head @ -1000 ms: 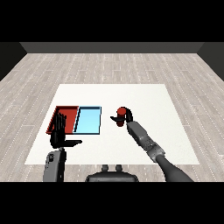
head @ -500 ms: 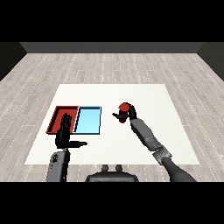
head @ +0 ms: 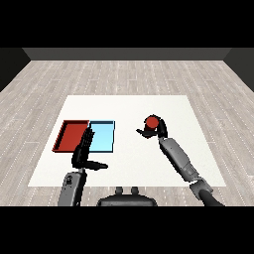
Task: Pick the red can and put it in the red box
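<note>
While the right hand (head: 158, 130) curls its fingers and thumb round the red can (head: 151, 122), the can sits above the white table (head: 134, 106), well right of the trays. The left hand (head: 84, 151) holds straight fingers over the near edge of the red tray (head: 69, 135) and blue tray (head: 103, 135).

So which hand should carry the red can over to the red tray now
The right hand: its fingers already curl round the red can. The left hand is open beside the red tray, holding nothing.

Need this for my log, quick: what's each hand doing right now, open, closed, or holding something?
Left hand: open, fingers straight, holding nothing.
Right hand: shut on the red can, fingers curled round it.
</note>
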